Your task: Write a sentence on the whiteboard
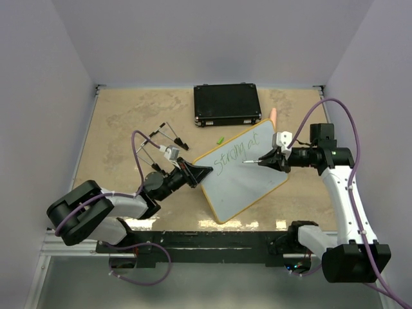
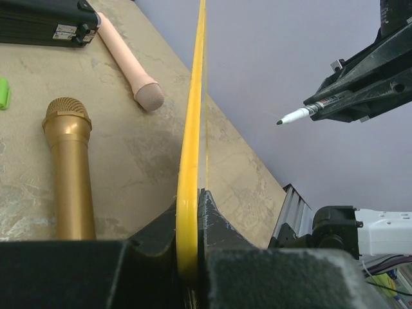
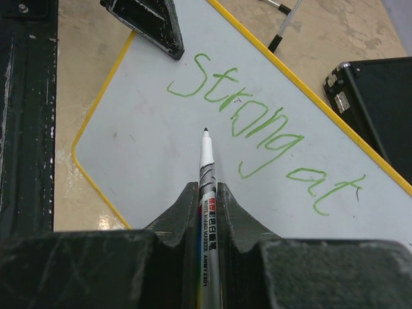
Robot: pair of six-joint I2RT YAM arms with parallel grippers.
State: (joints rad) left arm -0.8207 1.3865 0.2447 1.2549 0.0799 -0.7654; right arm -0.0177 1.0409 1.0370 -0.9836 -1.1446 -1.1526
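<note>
Your left gripper (image 1: pixel 203 172): It is closed tight on the near-left edge of the whiteboard (image 1: pixel 241 183). The yellow rim sits right between its two fingers.
Whiteboard: It is held up above the table (image 1: pixel 129 122) between your two arms, turned so one corner points at you. It is tipped up.
Your right gripper (image 3: pixel 206 190): It is closed on a marker (image 3: pixel 206 161), which sticks straight out from between the fingers.
Marker tip: It is over the white part, just below the word "Strong". It is close, but it is not touching.
Sentence (image 3: pixel 257 122): Green letters say "Strong at". They run across the board past the tip.
Farther back: A pink microphone (image 2: pixel 129 61) and a black case (image 1: pixel 226 104) lie beyond the board; a gold microphone is under it.
</note>
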